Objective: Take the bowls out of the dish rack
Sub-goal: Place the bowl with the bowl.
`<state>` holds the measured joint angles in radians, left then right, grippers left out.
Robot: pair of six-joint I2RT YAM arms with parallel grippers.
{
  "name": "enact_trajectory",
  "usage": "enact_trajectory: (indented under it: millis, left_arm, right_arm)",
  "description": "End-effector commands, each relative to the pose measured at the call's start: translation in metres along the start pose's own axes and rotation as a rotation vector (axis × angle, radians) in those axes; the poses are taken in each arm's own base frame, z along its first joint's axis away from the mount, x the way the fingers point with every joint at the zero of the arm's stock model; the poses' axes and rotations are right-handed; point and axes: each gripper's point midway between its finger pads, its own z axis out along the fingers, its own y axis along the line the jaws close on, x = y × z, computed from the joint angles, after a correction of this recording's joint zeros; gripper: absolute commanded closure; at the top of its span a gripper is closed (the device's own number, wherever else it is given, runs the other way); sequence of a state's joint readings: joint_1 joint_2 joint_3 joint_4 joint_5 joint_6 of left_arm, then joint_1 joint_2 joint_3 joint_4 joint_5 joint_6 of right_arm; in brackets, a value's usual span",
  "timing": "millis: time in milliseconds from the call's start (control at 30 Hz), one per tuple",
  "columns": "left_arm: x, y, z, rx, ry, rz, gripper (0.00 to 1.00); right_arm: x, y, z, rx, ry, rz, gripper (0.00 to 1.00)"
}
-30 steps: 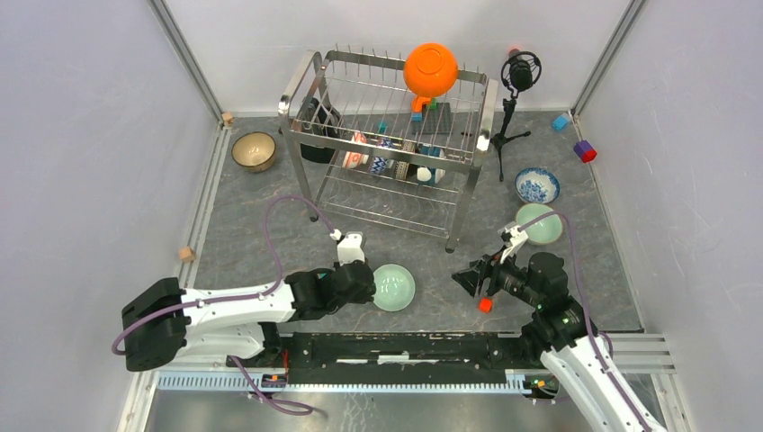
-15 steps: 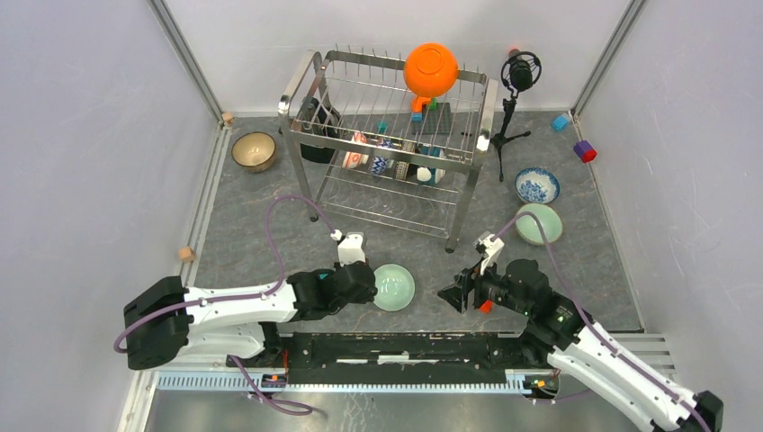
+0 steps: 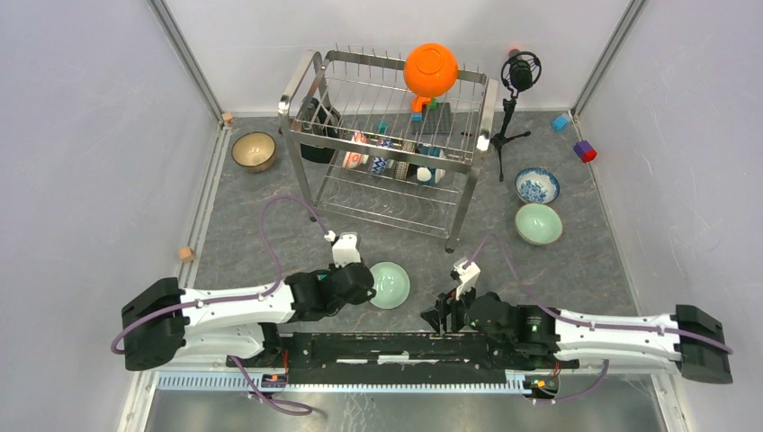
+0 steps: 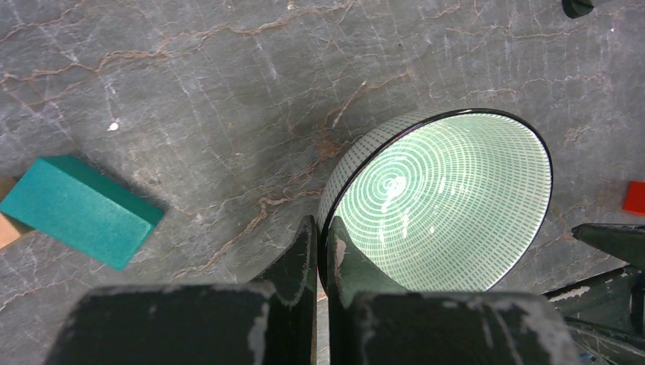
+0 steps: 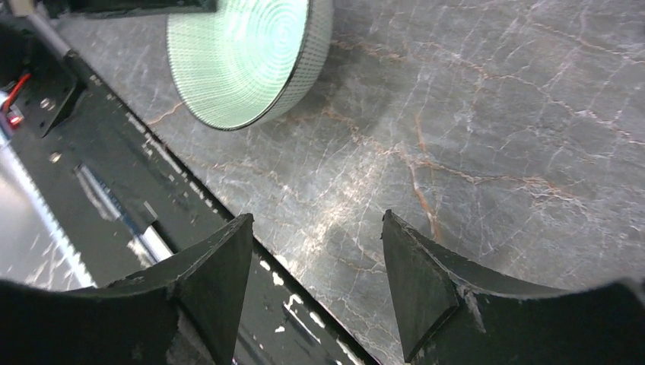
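Observation:
The dish rack (image 3: 387,135) stands at the back of the table. An orange bowl (image 3: 430,69) sits on its top tier, and a red-and-white bowl (image 3: 355,153) and a blue-and-white one (image 3: 382,158) stand on edge lower down. My left gripper (image 3: 369,288) (image 4: 323,236) is shut on the dark rim of a pale green bowl (image 3: 390,285) (image 4: 449,198), which is tilted just over the table near the front. My right gripper (image 3: 435,315) (image 5: 316,228) hangs open and empty low over the front edge, to the right of that bowl (image 5: 243,61).
On the table lie a brown-gold bowl (image 3: 254,150) at left, and a blue-and-white bowl (image 3: 537,185) and a pale green bowl (image 3: 539,223) at right. A black microphone stand (image 3: 519,76) rises beside the rack. Small blocks (image 3: 585,151) (image 4: 80,209) are scattered. A black rail (image 3: 396,346) runs along the front.
The right arm has swung left and down from beside the pale green bowl at right to the front edge, its jaws narrowing slightly. The left gripper and its bowl shifted slightly.

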<state>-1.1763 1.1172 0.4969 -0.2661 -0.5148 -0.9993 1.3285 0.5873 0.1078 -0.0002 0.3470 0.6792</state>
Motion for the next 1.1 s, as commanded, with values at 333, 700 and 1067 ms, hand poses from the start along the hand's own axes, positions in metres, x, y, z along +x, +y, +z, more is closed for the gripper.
enact_trajectory:
  millis: [333,700,1067]
  left_arm:
    - [-0.03,-0.022,-0.03,0.014,-0.064,-0.121,0.98]
    - [-0.022,-0.032,-0.031,0.01,-0.025,-0.153,0.98]
    - [-0.019,-0.041,-0.034,0.018,-0.031,-0.152,0.98]
  right_arm:
    - [-0.084,0.038,0.02,0.128,-0.211,0.059,0.36]
    - [-0.081,0.031,0.036,0.263,-0.148,-0.002,0.43]
    - [-0.062,0.016,0.05,0.309,-0.081,0.0,0.54]
